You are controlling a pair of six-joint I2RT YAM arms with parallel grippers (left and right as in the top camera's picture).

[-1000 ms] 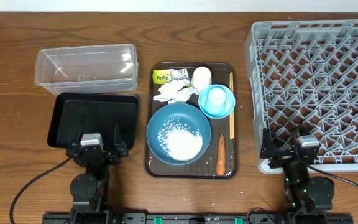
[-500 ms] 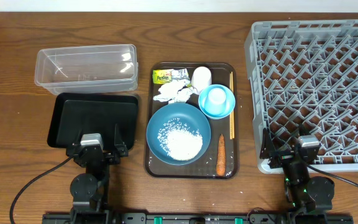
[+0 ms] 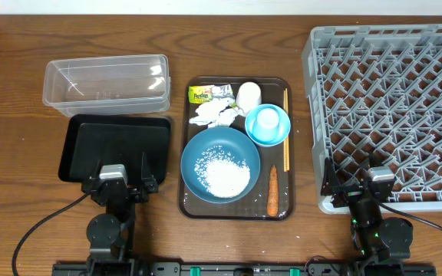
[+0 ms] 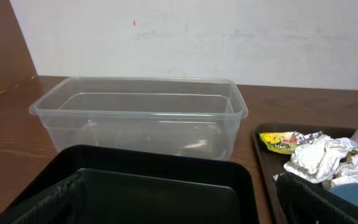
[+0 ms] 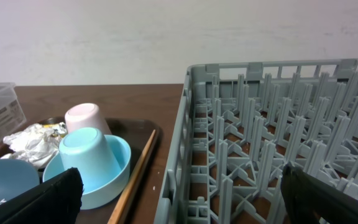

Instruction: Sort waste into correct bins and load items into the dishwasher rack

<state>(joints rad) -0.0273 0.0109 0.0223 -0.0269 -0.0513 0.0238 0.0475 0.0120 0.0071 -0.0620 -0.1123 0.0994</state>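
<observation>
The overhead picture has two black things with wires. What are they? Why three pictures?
Those are two robot arms. Their pinchers, the left gripper and right gripper, are open and empty. One camera looks down from above; another rides on each wrist. The table holds a clear tub, a black tray, a grey rack, and a brown tray carrying a big bowl of rice, a small bowl, a white cup, a blue cup, tissue, a wrapper, a carrot stick and chopsticks.

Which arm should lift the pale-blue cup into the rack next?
Right. The pale-blue cup sits on the brown tray's rack side; the right gripper rests by the dishwasher rack, jaws open. The left gripper sits beyond the tray's other side.
</observation>
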